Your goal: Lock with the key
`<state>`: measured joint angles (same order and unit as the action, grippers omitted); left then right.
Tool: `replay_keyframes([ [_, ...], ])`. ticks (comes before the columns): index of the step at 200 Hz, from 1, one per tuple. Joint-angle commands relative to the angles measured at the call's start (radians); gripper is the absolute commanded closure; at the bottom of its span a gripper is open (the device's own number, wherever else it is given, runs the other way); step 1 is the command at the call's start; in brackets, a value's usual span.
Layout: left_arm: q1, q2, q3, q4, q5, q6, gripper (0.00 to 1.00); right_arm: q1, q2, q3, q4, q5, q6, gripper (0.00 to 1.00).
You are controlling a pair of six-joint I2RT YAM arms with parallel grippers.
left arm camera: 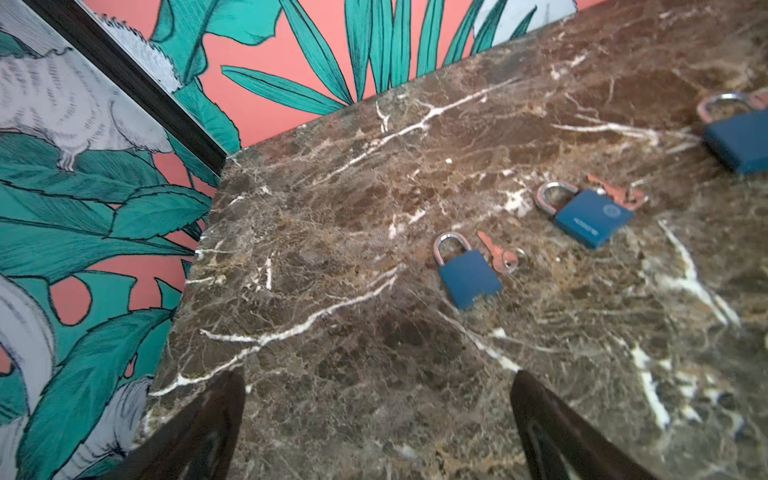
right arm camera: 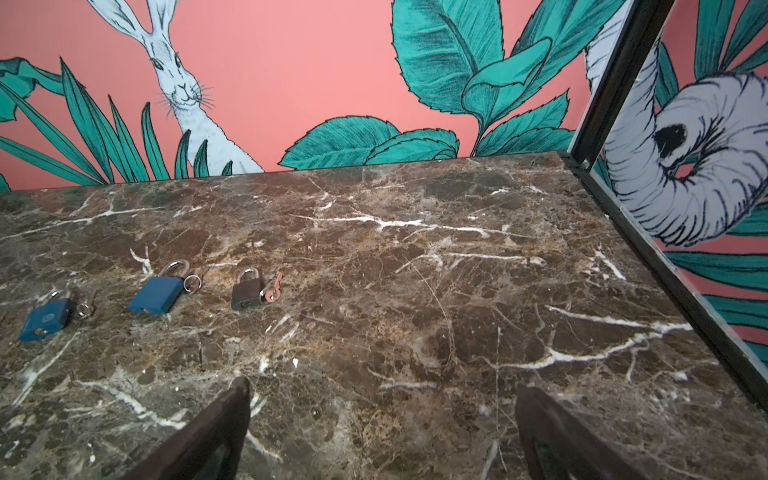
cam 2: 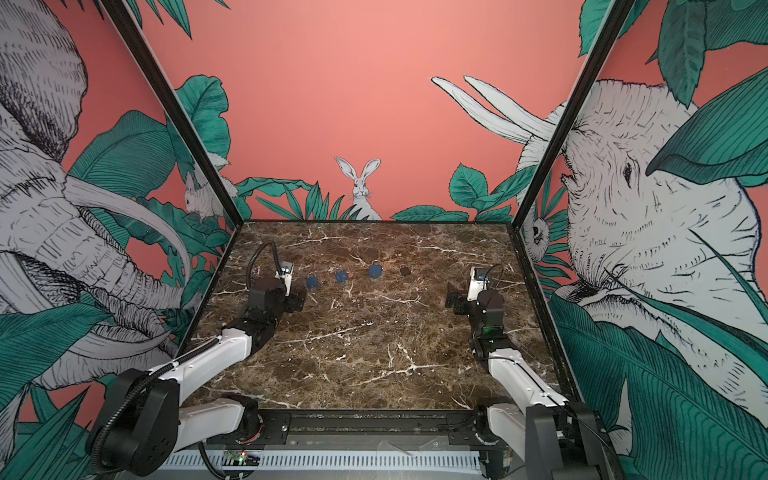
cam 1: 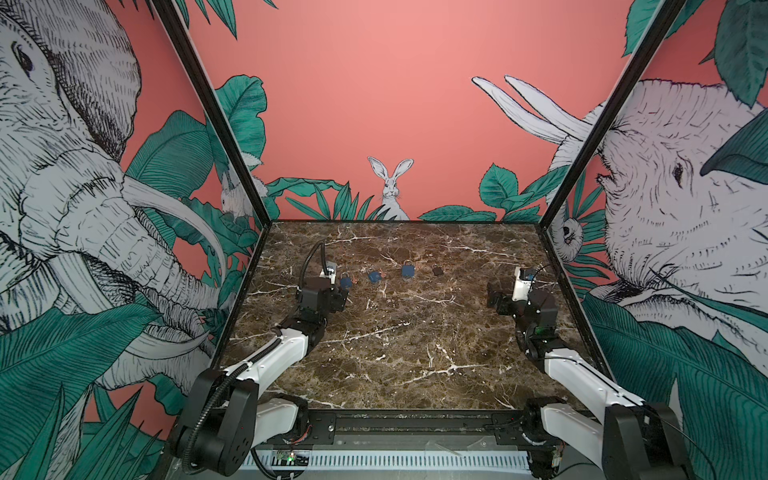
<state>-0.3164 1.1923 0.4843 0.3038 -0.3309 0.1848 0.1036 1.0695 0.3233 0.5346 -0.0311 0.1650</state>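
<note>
Jaws were seen spread wide and empty on the left gripper and the right gripper, both held above the marble tabletop. Farther back, laid flat in a row, were found three blue padlocks, the first just beyond the left gripper, then a brown padlock rightmost, apart from the right gripper. A small key was laid just beside each.

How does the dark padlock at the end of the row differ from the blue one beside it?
Colour: the blue padlock has a blue body, the dark padlock a brownish-grey one. Size: the blue padlock looks bigger than the dark padlock. Both lie flat on the table, a key beside each.
</note>
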Motion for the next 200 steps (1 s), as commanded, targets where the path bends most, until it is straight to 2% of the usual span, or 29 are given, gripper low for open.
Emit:
replay_keyframes([
  [1, 0.014, -0.055, -0.066, 0.202, 0.018, 0.035, 0.01, 0.001, 0.021, -0.025, 0.178, 0.034, -0.017, 0.01],
  [20, 0.027, -0.053, -0.106, 0.273, 0.022, 0.034, 0.01, -0.002, 0.035, -0.012, 0.170, 0.063, -0.021, 0.01],
  [39, 0.035, -0.014, -0.096, 0.271, 0.023, 0.045, 0.01, -0.013, 0.065, 0.019, 0.146, 0.024, -0.035, 0.01],
  [84, 0.054, 0.100, -0.101, 0.379, 0.016, 0.038, 0.01, -0.016, 0.165, 0.067, 0.163, 0.019, -0.145, 0.01],
  [99, 0.073, 0.140, -0.095, 0.398, 0.050, 0.046, 0.01, -0.016, 0.189, 0.056, 0.242, 0.043, -0.173, 0.01],
  [127, 0.083, 0.196, -0.075, 0.413, 0.103, 0.066, 0.01, -0.027, 0.219, 0.075, 0.251, 0.057, -0.209, 0.01],
  [140, 0.085, 0.218, -0.061, 0.416, 0.101, 0.073, 0.01, -0.030, 0.209, 0.105, 0.182, 0.048, -0.175, 0.01],
  [156, 0.092, 0.238, -0.059, 0.428, 0.103, 0.076, 0.01, -0.031, 0.198, 0.114, 0.127, -0.022, -0.184, 0.01],
  [179, 0.107, 0.271, -0.073, 0.500, 0.086, 0.064, 0.01, -0.036, 0.174, 0.097, 0.087, 0.014, -0.173, 0.01],
  [200, 0.127, 0.271, -0.074, 0.497, 0.106, 0.046, 0.01, -0.039, 0.161, 0.100, 0.044, 0.017, -0.183, 0.01],
])
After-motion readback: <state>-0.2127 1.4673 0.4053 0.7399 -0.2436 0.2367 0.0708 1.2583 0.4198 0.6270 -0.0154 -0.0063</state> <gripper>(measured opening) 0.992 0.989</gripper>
